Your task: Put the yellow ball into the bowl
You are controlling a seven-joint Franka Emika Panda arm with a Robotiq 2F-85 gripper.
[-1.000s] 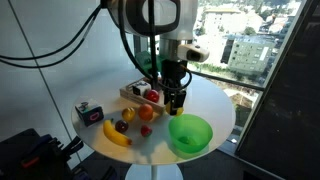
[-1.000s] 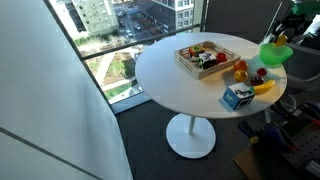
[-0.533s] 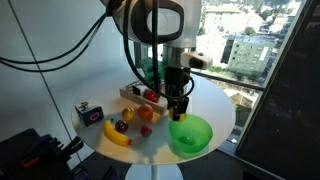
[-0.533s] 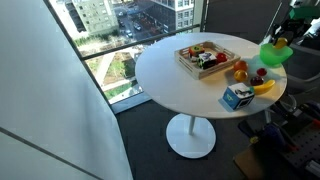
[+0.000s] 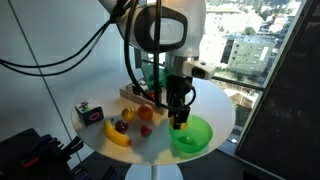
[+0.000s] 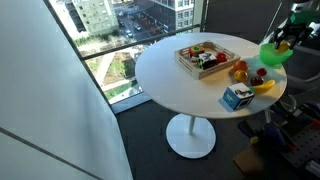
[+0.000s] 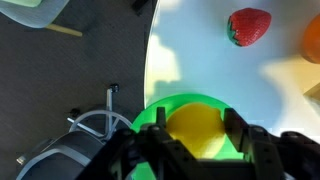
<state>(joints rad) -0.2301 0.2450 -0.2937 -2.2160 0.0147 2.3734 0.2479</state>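
Yellow ball [image 7: 197, 128] held over the bowl, release still to come

In an exterior view the gripper [image 5: 180, 120] hangs above the green bowl [image 5: 192, 137] on the counter [image 5: 213, 101], and the ball is visible there. In an exterior view bowl [image 6: 273, 53] and gripper [image 6: 284, 40] are small but readable. In the wrist view the jaws pinch the yellow ball, with the bowl rim [image 7: 185, 100] behind it. Only letting go remains, I judge.
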